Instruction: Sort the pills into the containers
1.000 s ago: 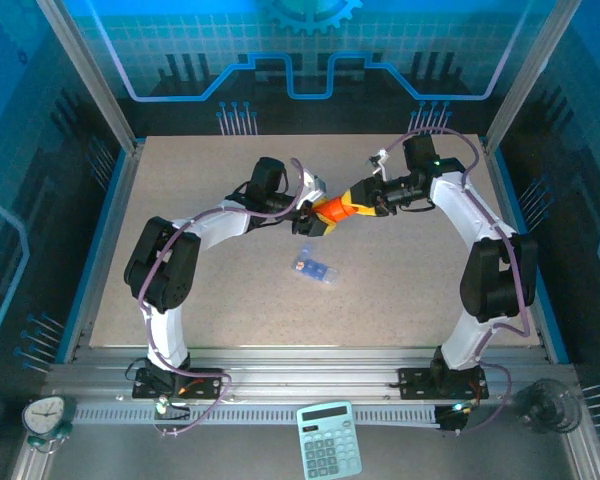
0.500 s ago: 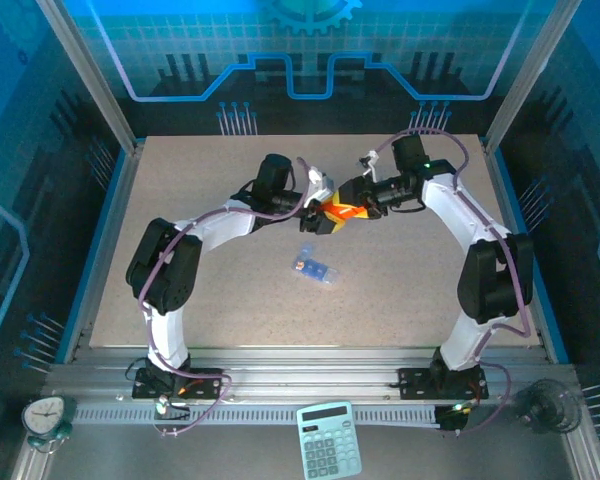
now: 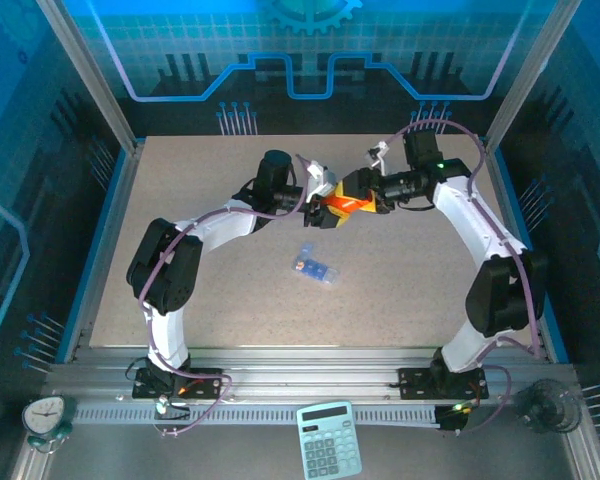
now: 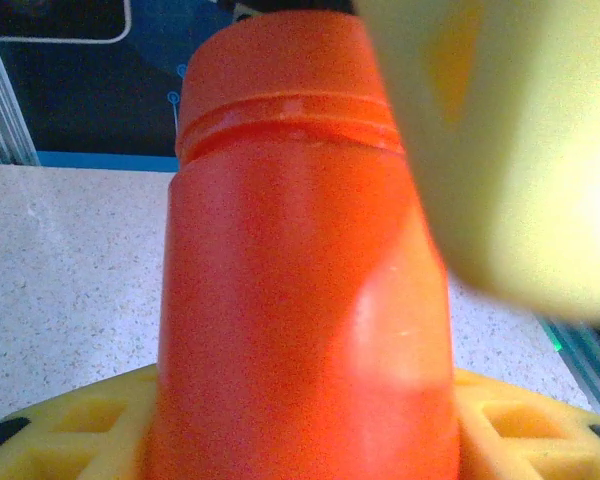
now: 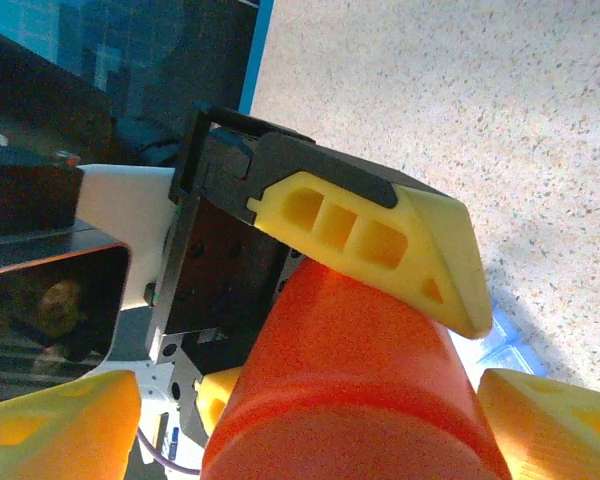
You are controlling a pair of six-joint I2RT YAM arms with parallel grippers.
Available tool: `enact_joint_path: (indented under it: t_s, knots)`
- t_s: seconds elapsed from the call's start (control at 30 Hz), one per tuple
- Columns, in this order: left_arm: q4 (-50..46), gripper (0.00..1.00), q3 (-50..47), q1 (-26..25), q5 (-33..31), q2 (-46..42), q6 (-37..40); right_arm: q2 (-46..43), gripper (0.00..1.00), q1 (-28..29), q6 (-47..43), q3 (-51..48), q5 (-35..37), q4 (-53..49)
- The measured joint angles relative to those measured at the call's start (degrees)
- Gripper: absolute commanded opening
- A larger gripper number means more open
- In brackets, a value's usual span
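The pill box (image 3: 313,268) lies flat near the middle of the table (image 3: 180,180). Its long axis runs on a diagonal, with one end toward the far-left corner and the other toward the near-right corner. Nothing touches it!

Just beyond it, toward the far edge, an orange bottle (image 3: 338,205) hangs above the table between the two arms. The left end effector (image 3: 327,203) is pinching the bottle's body. The right end effector (image 3: 358,198) is spread, with its yellow fingers (image 5: 50,425) either side of the cap end and a gap showing on one side.

The table is speckled beige, walled in by blue circuit-patterned panels. A calculator (image 3: 329,453) and a small clock (image 3: 45,415) sit by the metal rail at the near edge.
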Motion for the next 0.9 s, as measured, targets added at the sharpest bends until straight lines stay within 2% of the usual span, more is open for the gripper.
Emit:
enact_joint_path:
  t_s: [0.27,0.47,0.7,0.9]
  knots:
    - [6.0,0.12,-2.4,0.4,0.0,0.0,-4.4,-3.3,0.95,-4.3,1.8,-0.3,-0.8,2.8]
    - [15.2,0.12,-5.7,1.0,-0.8,0.0,-11.2,-7.1,0.94,-8.2,4.2,-1.4,-1.8,5.6]
    - [29.8,0.12,-10.4,1.1,-3.7,0.0,-22.4,-14.5,0.89,-11.0,14.9,-14.9,-0.5,21.6]
    - [41.1,0.12,-14.5,1.1,-7.3,0.0,-31.3,-18.0,0.88,-11.0,22.0,-24.1,4.7,35.9]
